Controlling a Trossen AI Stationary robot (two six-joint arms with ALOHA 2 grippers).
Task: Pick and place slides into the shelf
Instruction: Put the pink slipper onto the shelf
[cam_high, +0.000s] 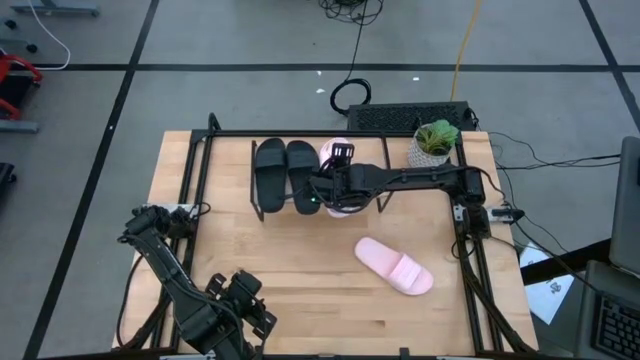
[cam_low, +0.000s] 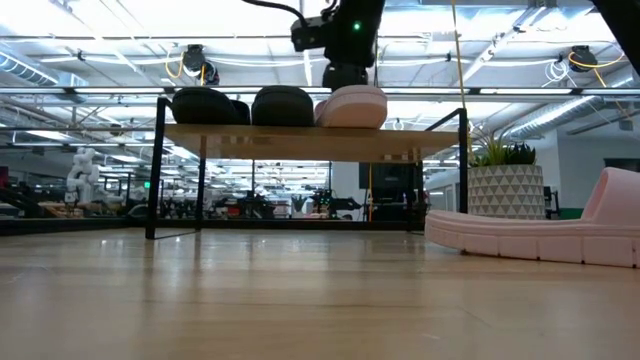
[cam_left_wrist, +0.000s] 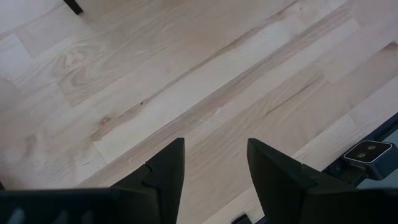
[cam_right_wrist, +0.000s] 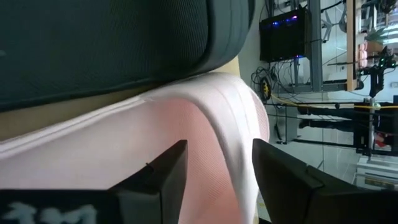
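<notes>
While the wooden table (cam_high: 300, 270) spreads beneath both arms, the shelf (cam_low: 310, 141) stands toward its far edge, a light plank on thin black wire legs. On its top sit two black slides (cam_high: 285, 172) side by side, and just beside them a pink slide (cam_low: 352, 106), touching the nearer black one. A second pink slide (cam_high: 394, 266) lies flat on the table, well apart from the shelf, on the right side. A potted plant (cam_high: 433, 143) stands at the far right corner. The right gripper (cam_high: 322, 192) hangs over the pink slide on the shelf, its fingers (cam_right_wrist: 283, 177) parted to a moderate gap astride the strap, not squeezing it. The left gripper (cam_left_wrist: 214, 171) waits near the table's front left, half open over bare wood, holding nothing.
</notes>
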